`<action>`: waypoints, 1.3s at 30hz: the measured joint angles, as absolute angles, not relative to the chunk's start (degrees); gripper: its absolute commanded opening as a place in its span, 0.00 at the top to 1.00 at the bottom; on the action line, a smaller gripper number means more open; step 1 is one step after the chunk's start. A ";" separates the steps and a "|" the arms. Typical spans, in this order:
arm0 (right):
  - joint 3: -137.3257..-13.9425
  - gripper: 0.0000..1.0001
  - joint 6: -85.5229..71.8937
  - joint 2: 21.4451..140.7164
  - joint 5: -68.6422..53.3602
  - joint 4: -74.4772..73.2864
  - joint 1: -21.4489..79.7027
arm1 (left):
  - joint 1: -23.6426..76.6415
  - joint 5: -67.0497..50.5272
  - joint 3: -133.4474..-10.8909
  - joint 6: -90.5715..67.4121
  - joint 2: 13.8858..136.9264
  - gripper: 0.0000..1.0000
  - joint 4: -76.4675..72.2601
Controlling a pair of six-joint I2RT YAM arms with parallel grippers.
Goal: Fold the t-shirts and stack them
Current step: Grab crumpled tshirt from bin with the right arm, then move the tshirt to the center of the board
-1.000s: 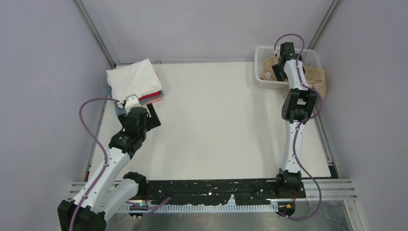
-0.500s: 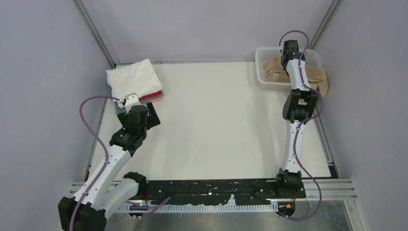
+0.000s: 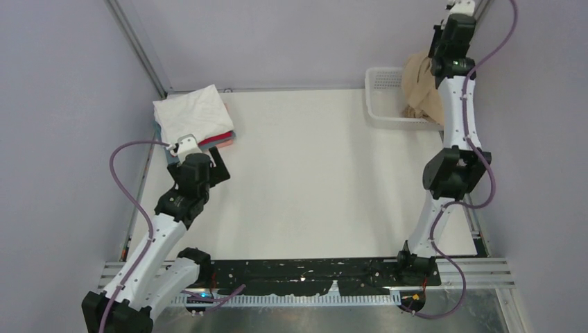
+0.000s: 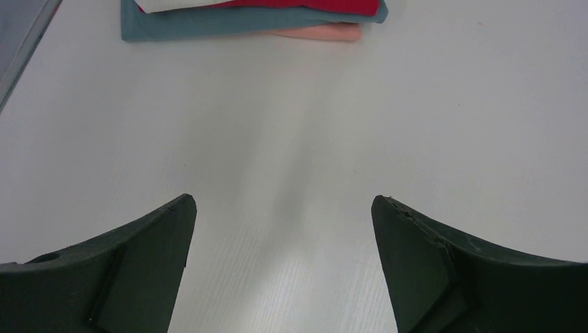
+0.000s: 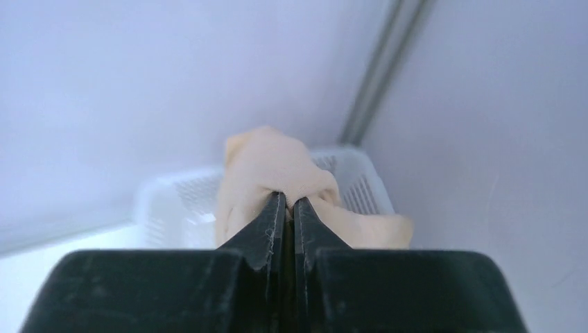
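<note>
The right gripper [image 5: 284, 208] is raised high at the far right, its two black fingers pressed together on a bunch of the plain tan cloth t-shirt [image 3: 420, 84]. The shirt hangs down from the pinch, and its lower part reaches the right side of the white plastic mesh basket [image 3: 381, 105] at the far right corner of the white table [image 3: 326, 180]. At the far left corner lies the stack of folded t-shirts [image 3: 192, 115], white on top of red, grey-blue and pink. The left gripper [image 4: 283, 208] hovers over bare table on the near side of this stack, its jaws wide apart and holding nothing.
</note>
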State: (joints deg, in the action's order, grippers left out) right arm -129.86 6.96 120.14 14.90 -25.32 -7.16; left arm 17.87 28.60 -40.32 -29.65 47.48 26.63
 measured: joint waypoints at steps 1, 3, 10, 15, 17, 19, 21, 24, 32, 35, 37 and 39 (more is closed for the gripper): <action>-128.84 0.95 4.58 115.42 11.73 -23.27 -6.92 | 17.87 28.40 -40.32 -29.76 47.09 0.00 26.65; -128.55 0.95 1.56 108.40 7.03 -20.27 -5.45 | 17.87 27.86 -40.32 -29.91 46.04 0.00 26.70; -128.64 0.94 -3.57 91.81 -9.74 -14.17 10.44 | 17.87 25.28 -40.21 -32.05 38.24 0.00 27.14; -126.19 0.94 -7.01 87.77 -19.31 -13.28 17.89 | 17.87 24.27 -39.42 -34.39 31.73 0.00 30.15; -123.68 0.95 -8.29 86.98 -22.35 -13.30 20.60 | 17.87 24.29 -39.31 -35.38 29.67 0.00 31.66; -120.75 0.95 -8.97 86.67 -24.51 -13.21 22.90 | 17.87 24.32 -39.18 -36.21 27.24 0.00 33.17; -115.50 0.95 -9.30 85.69 -26.04 -12.80 24.75 | 17.87 24.27 -38.76 -37.26 24.84 0.00 34.54; -103.57 0.94 -9.76 82.46 -25.71 -11.46 25.93 | 17.87 23.73 -37.28 -38.41 22.63 0.00 35.07; -63.79 0.16 -14.59 69.80 1.19 -10.63 25.56 | 17.87 20.03 -34.13 -40.03 25.32 0.00 37.08; -60.10 0.04 -17.10 72.10 16.16 -17.67 24.82 | 17.87 17.34 -32.86 -40.58 27.46 0.00 36.62; -60.29 0.05 -18.52 74.04 25.39 -22.55 24.29 | 17.87 14.15 -31.42 -41.12 29.91 0.00 35.53; -60.45 0.05 -19.70 74.22 30.65 -26.00 23.94 | 17.87 10.20 -30.30 -41.54 33.30 0.00 34.85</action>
State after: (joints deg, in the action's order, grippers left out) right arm -60.45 -19.70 74.22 30.65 -26.00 23.94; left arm 17.87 10.20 -30.30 -41.54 33.30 34.85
